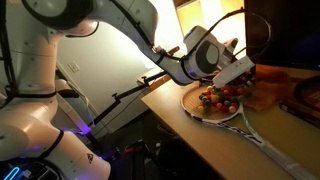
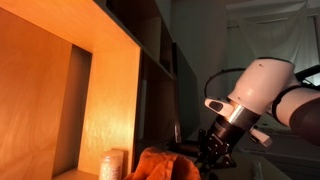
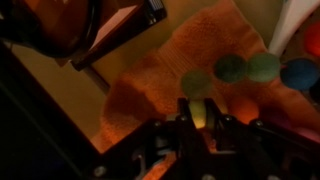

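End effector (image 3: 200, 119): narrow, jaws pinching a yellow ball (image 3: 199, 110)
Coloured balls (image 1: 220, 96): heaped on the racket (image 1: 262, 146)
Orange cloth (image 3: 150, 85): beneath, on the desk (image 1: 166, 96)

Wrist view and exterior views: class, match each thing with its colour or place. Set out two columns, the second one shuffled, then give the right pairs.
Things:
1 racket
2 cloth
3 yellow ball
4 robot arm

Colour or place:
a white
b gripped in the pincer
c flat on the table, bearing coloured balls
d orange

Pairs: 1-c, 2-d, 3-b, 4-a.
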Controlling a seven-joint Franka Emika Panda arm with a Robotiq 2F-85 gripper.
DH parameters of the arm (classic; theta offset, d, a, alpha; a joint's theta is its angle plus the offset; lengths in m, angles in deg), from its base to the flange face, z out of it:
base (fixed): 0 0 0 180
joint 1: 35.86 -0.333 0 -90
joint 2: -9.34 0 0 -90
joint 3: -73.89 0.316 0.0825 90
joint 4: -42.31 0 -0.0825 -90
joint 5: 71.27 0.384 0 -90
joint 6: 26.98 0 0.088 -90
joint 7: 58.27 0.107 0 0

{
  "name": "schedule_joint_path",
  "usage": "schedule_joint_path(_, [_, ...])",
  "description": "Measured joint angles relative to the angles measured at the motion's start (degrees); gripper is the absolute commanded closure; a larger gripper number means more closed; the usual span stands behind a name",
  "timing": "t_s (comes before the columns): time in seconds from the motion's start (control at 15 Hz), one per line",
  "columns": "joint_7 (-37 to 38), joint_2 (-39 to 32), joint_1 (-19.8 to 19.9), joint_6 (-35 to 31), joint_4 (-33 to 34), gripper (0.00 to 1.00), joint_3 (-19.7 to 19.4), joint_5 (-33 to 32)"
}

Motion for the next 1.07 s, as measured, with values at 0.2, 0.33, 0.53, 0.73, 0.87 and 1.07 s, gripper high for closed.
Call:
schedule_joint_path(0.2, [3.22,1.78,-9.07,-0.19,-2.36,0.92,-7.70,-1.69])
schedule_joint_path(0.33, [3.91,2.07,-12.82,-0.17,-3.63,0.92,-9.95,-1.83])
schedule_joint_path(0.53, [3.93,1.93,-13.62,0.31,-5.87,0.92,-8.32,-1.72])
schedule_joint_path(0.73, [3.80,1.41,-11.75,0.88,-8.13,0.92,-4.45,-1.58])
schedule_joint_path(0.87, [2.94,1.60,-9.71,0.91,-8.34,0.92,-2.28,-1.57])
schedule_joint_path(1.07, [1.32,1.87,-6.80,0.94,-8.34,0.92,0.38,-1.62])
